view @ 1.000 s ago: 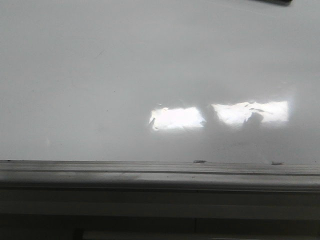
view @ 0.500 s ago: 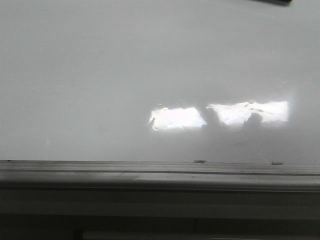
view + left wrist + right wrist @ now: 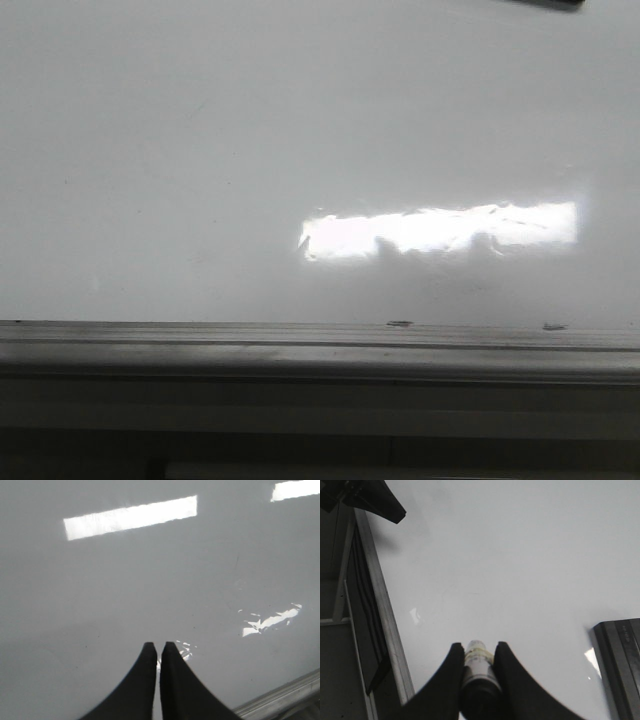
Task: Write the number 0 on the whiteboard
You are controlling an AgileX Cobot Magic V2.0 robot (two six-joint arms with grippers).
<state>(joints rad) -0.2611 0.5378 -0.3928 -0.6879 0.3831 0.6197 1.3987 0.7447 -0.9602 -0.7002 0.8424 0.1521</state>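
The whiteboard fills the front view, glossy white with a bright light reflection and a grey frame edge along its near side. I see no drawn number 0 on it in any view. My right gripper is shut on a white marker pen with a dark body, held above bare whiteboard surface. My left gripper is shut with nothing between its black fingers, hovering over the whiteboard close to its frame edge. Neither gripper shows in the front view.
A dark flat block lies on the board beside the right gripper. The board's grey metal frame runs along one side, with a dark gap beyond it. A black object pokes in at the far right of the front view.
The dark silhouettes breaking up the bright reflection on the board have shrunk and dropped, so the two light patches now join into one strip.
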